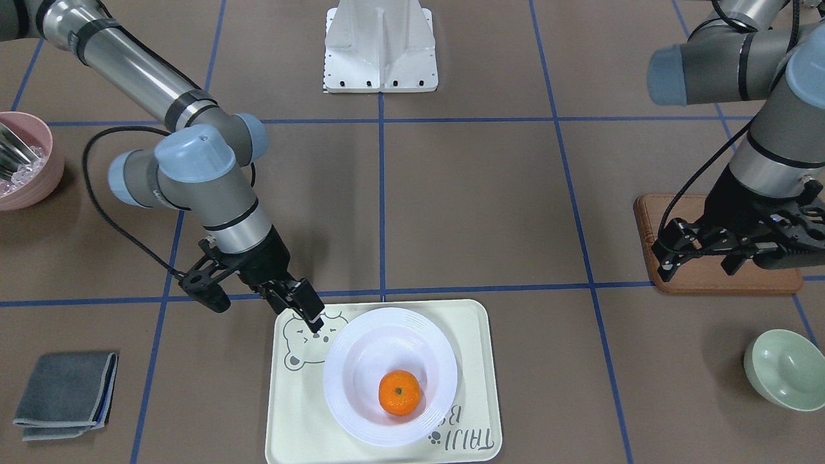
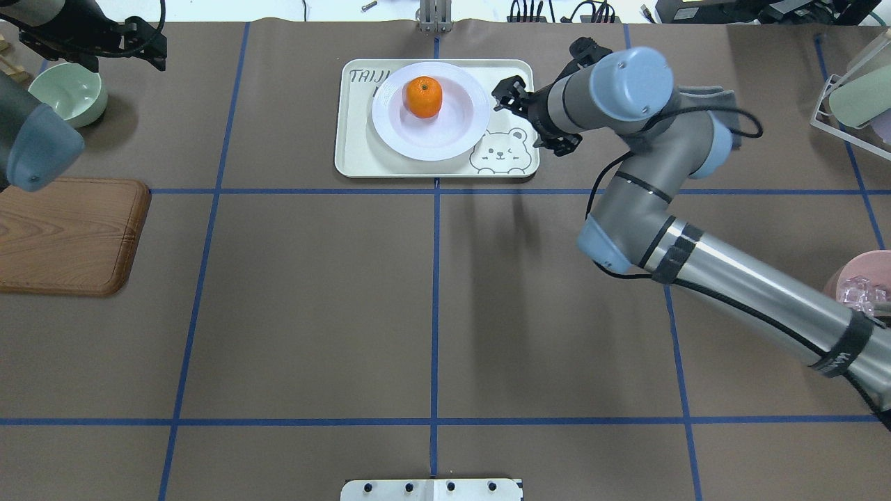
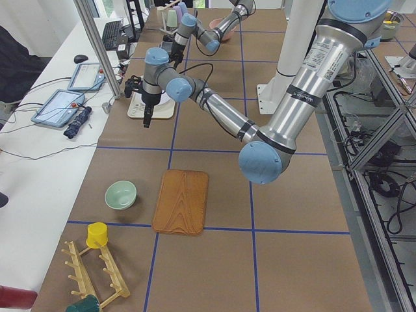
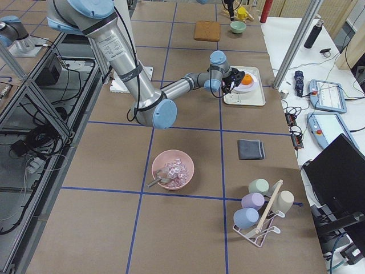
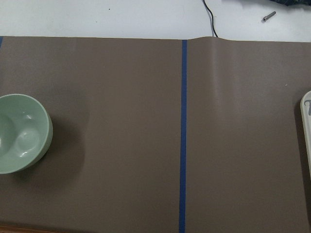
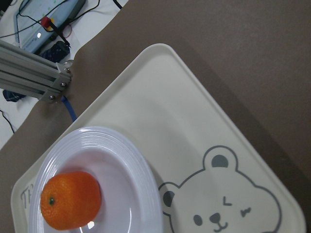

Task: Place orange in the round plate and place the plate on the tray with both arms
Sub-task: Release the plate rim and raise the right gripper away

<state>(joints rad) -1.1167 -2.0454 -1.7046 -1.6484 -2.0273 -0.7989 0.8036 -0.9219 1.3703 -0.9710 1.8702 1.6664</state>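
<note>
The orange (image 1: 399,392) lies inside the white round plate (image 1: 351,361), and the plate rests on the cream bear tray (image 1: 290,425). From above, the orange (image 2: 424,96) sits in the plate (image 2: 452,132) at the left half of the tray (image 2: 355,149). My right gripper (image 1: 314,317) hovers over the tray's bear drawing, just beside the plate's rim, open and holding nothing. My left gripper (image 1: 699,264) hangs open and empty above the wooden board (image 1: 741,283), far from the tray. The right wrist view shows the orange (image 6: 70,200), the plate (image 6: 141,184) and the tray (image 6: 194,121), with no fingers in view.
A pale green bowl (image 1: 786,370) stands near the left arm. A pink bowl (image 1: 32,183) with ice and a metal scoop sits beyond the right arm. A folded grey cloth (image 1: 64,393) lies beside the tray. A cup rack (image 4: 259,208) stands at the table's right end.
</note>
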